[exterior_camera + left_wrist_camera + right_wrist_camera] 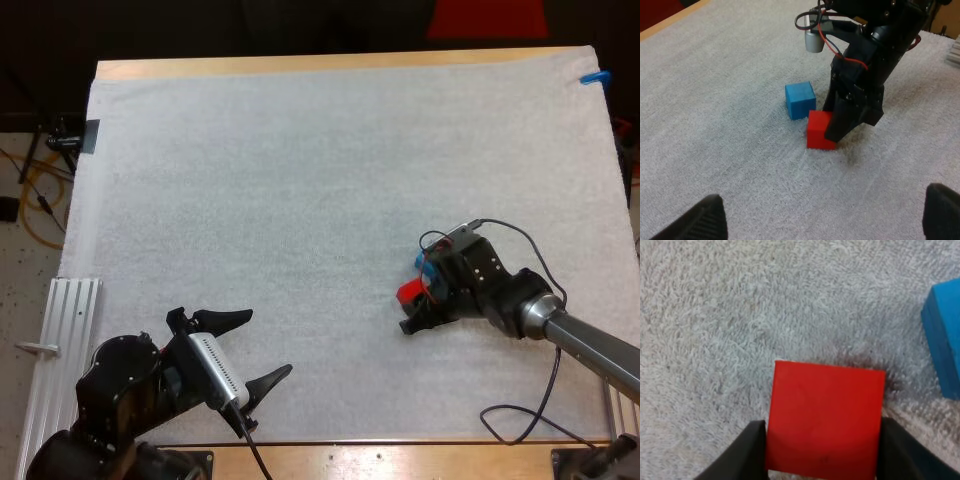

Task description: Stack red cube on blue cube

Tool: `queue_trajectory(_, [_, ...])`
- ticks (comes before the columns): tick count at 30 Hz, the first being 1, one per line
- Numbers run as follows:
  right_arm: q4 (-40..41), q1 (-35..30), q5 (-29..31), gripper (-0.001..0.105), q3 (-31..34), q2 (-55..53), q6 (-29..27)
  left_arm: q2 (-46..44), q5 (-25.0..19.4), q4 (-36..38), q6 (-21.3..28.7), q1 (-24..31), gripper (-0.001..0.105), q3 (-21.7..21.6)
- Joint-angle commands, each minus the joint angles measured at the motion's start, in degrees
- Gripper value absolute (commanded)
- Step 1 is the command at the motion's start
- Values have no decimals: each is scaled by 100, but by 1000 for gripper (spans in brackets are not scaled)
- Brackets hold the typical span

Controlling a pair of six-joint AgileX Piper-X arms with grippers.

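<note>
Currently right gripper (823, 442) fingers (751, 452) pinch the red cube (825, 410) beside blue cube (945, 340).

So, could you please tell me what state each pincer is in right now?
Left pincer: open, holding nothing.
Right pincer: closed on the small red cube.
</note>
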Motion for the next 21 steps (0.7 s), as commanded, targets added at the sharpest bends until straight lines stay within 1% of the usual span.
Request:
queue_trajectory(1, [-40, 19, -49, 20, -5, -113, 20, 3, -32, -18, 36, -18, 76, -46])
queue_trajectory(4, [16, 19, -49, 20, -60, -435, 20, 3, -32, -18, 36, -18, 76, -46])
queue_trajectory(7, [247, 19, 114, 20, -196, -857, -54, 3, -32, -18, 36, -18, 76, -46])
queue_trajectory(9, [580, 19, 505, 20, -349, -1192, -275, 3, -32, -18, 36, -18, 76, -46])
queue_trajectory(12, [891, 19, 946, 20, -544, -1429, -406, 3, -32, -18, 36, -18, 76, -46])
queue_trajectory(15, [1021, -15, 1229, 20, -654, -1453, -408, 3, -32, -18, 36, -18, 76, -46])
queue_trajectory(19, [1021, -15, 1338, 20, -653, -1305, -408, 3, -32, -18, 36, -18, 76, -46])
queue_trajectory(21, [999, -15, 1490, 20, -653, -1145, -408, 3, -32, -18, 36, -18, 76, -46])
